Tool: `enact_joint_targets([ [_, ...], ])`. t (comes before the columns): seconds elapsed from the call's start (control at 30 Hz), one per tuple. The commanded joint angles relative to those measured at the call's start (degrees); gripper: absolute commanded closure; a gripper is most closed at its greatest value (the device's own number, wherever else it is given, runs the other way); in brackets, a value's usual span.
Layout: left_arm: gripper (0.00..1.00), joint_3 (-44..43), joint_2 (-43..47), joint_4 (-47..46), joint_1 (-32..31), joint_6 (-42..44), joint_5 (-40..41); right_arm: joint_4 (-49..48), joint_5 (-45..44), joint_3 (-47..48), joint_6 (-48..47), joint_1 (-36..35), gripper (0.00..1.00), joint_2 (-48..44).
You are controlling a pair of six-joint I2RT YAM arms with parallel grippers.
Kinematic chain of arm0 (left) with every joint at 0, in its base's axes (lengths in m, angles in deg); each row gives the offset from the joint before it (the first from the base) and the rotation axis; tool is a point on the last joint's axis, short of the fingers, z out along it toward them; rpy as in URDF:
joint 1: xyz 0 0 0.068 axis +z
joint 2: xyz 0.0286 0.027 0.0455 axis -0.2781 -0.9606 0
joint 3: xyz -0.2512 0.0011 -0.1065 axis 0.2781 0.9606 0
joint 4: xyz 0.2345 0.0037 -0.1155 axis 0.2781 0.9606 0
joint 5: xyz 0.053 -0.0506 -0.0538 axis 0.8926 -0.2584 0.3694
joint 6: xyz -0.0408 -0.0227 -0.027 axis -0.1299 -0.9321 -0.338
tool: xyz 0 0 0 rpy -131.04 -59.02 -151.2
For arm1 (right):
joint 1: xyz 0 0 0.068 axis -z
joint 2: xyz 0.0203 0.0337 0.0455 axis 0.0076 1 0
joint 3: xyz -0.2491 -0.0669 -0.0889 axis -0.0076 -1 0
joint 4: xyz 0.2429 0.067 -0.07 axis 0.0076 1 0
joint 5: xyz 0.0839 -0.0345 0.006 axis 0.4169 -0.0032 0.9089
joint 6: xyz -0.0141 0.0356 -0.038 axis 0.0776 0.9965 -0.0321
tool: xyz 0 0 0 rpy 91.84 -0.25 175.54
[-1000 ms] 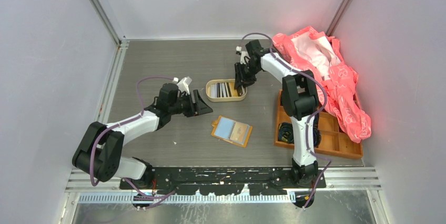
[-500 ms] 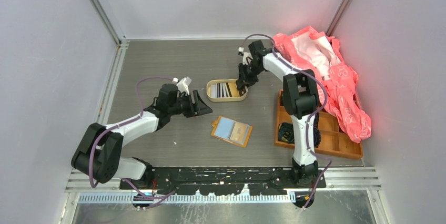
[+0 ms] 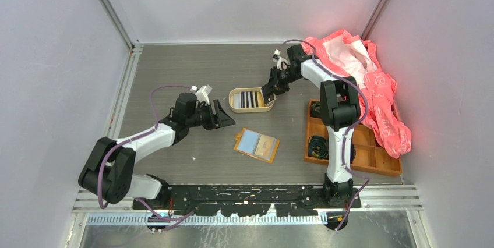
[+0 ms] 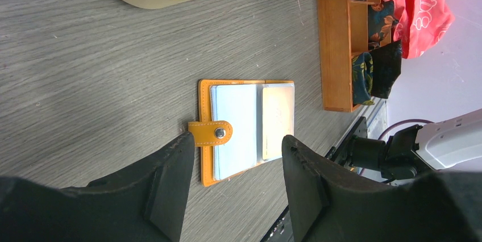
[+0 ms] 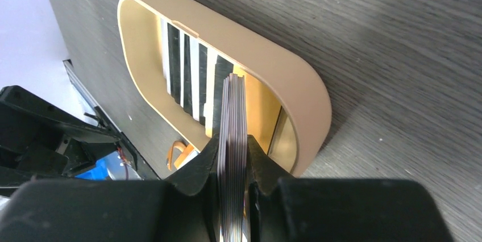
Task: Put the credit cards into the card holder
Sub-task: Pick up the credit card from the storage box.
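Grey wood-grain bench (image 3: 175,67) between pale walls. Left arm (image 3: 151,137) hovers, jaws spread and empty, just left of the card holder (image 3: 257,144), which lies open near the middle. Farther back stands a beige tin (image 3: 249,110). Over its right end the right arm's (image 3: 311,70) jaws pinch a stack of credit cards (image 5: 233,140), with others inside. Orange tray (image 3: 378,160) and pink cloth (image 3: 373,91) sit right.
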Motion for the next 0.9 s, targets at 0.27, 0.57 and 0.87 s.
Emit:
enact_joint_targets([
  [0.27,0.42,0.7,1.8,-1.5,0.3,0.6,-0.4,-2.9,3.6,0.0,3.2,-0.3,0.71,-0.4],
  [0.57,0.42,1.0,2.3,-1.2,0.3,0.7,-0.4,-2.2,3.0,-0.2,2.7,0.6,0.68,-0.7],
  [0.87,0.42,0.9,2.6,-0.9,0.3,0.9,-0.3,-1.7,3.2,-1.5,1.9,2.3,0.66,-2.7],
])
